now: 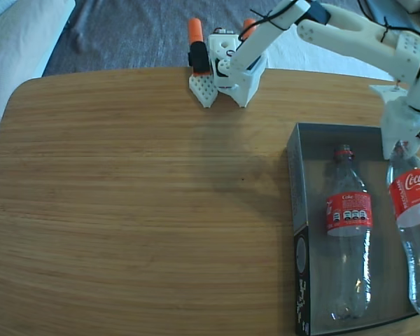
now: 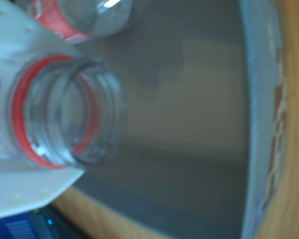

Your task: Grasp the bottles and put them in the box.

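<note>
Our fingers [image 1: 404,143] are clamped on the neck of one bottle [image 1: 413,210], its open mouth [image 2: 65,117] right between them in the wrist view. It hangs tilted over the box [image 1: 299,210], along the right side. Left of the fingers, the other bottle [image 1: 348,231] lies flat inside. All around, bare bench [image 1: 140,210].

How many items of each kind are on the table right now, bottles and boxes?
Coca-Cola bottles: 2, one lying in the box, one held by the neck in the gripper over the box's right side
Cardboard box: 1
Total: 3
</note>
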